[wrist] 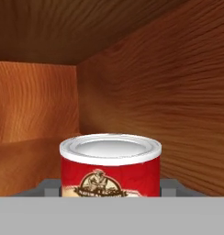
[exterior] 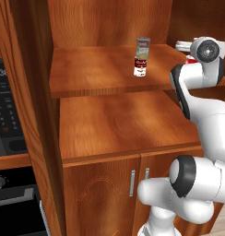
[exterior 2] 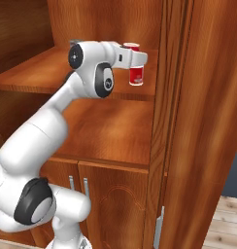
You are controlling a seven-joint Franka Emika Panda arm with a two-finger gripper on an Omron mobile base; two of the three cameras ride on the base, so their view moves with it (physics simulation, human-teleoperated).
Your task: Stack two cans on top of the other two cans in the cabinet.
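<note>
Evidently the second stacking is the step in hand: on the upper shelf (exterior: 93, 69) of the cabinet (exterior 2: 203, 121) the grey-green can (exterior: 143, 45) already stands upright on the red-over-white can (exterior: 140, 67), so that pair looks done. At the shelf's right end, hard by the cabinet's side wall, the end effector (exterior 2: 137, 59) reaches in level and pinches the labelled red can (wrist: 110, 170), a grey fingertip pressed to each flank in the hand view. From the right base view, this can's white-rimmed top peeks above the hand, and the plain red can (exterior 2: 136, 77) stands directly below it. Whether the held can already rests on the lower lid or hangs just above it, I cannot tell, since the hand hides the joint. The held can is upright, its long axis vertical, lid up and label facing the hand. Next, I judge, the can must be settled squarely on the lower lid, then the fingers spread gently and the hand drawn straight back out, without nudging the narrow stack or brushing the wall.
</note>
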